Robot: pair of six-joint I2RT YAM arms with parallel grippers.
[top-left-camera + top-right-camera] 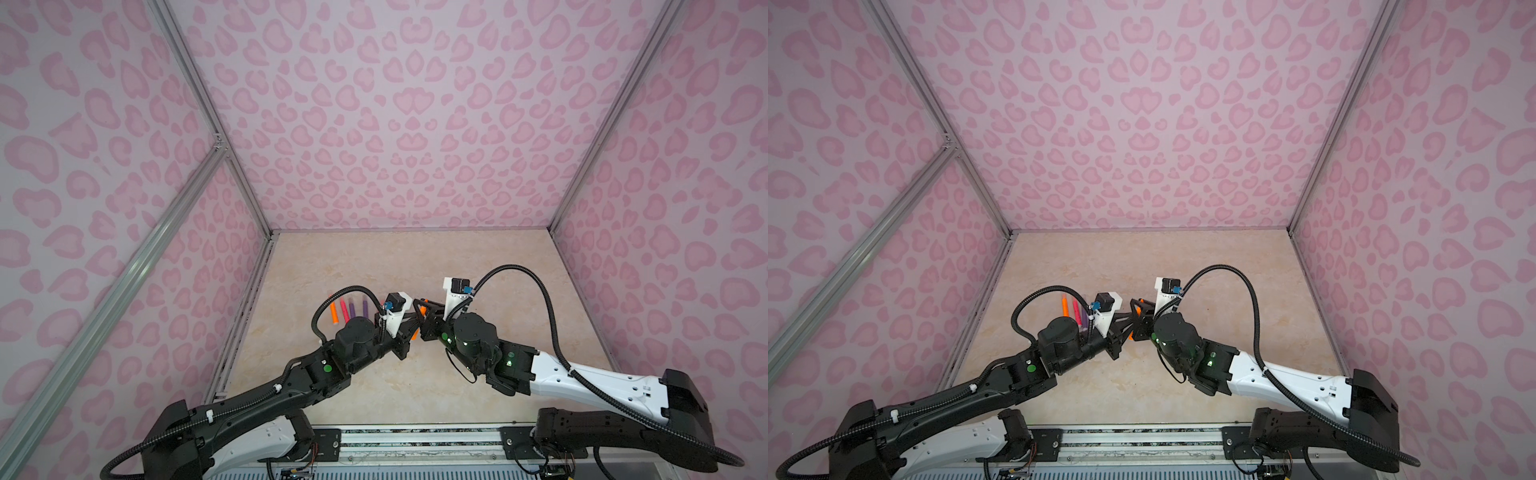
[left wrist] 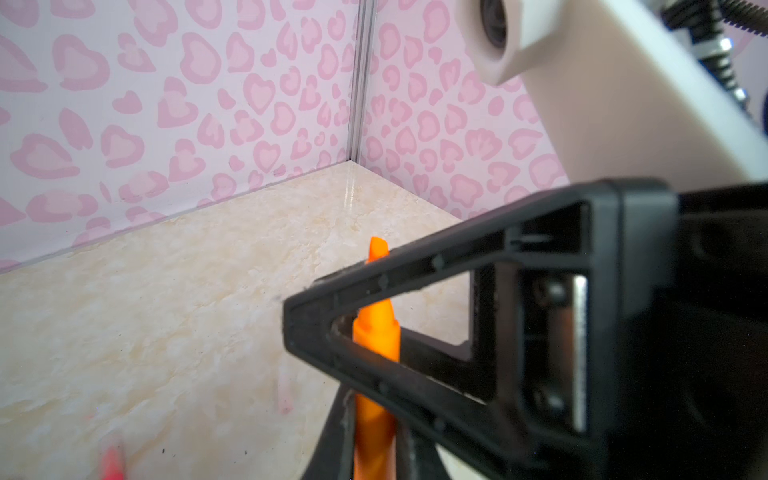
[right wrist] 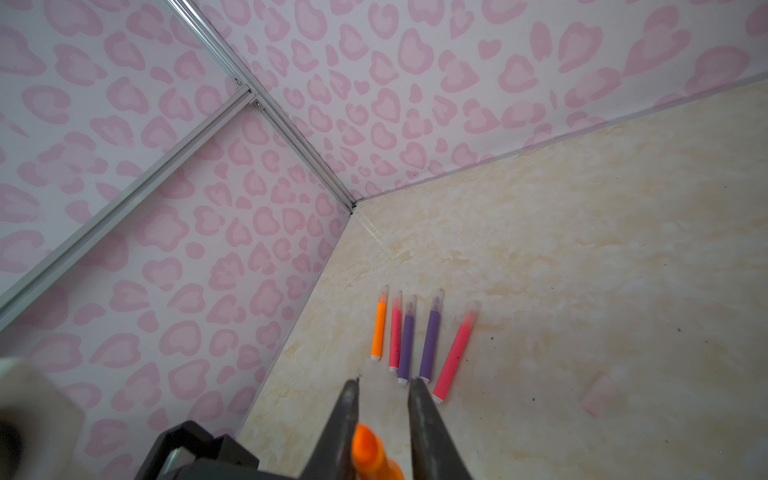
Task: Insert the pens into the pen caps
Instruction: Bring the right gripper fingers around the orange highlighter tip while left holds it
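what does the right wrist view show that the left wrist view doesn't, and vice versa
Only the right wrist view: a row of five pens lying on the table, orange, pink, purple, purple, pink. Only the left wrist view: the left end effector shut on the orange pen, and the right arm's white camera mount. Both: the orange pen's bare pointed tip, the right end effector around it, the table and the pink patterned walls.

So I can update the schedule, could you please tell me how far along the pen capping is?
Done: five pens lie in a row, each tip inside a clear cap. In hand: the left gripper is shut on the sixth, orange pen, tip bare, between the fingers of the open right gripper. Left: capping it; a faint shape on the table may be the last cap.
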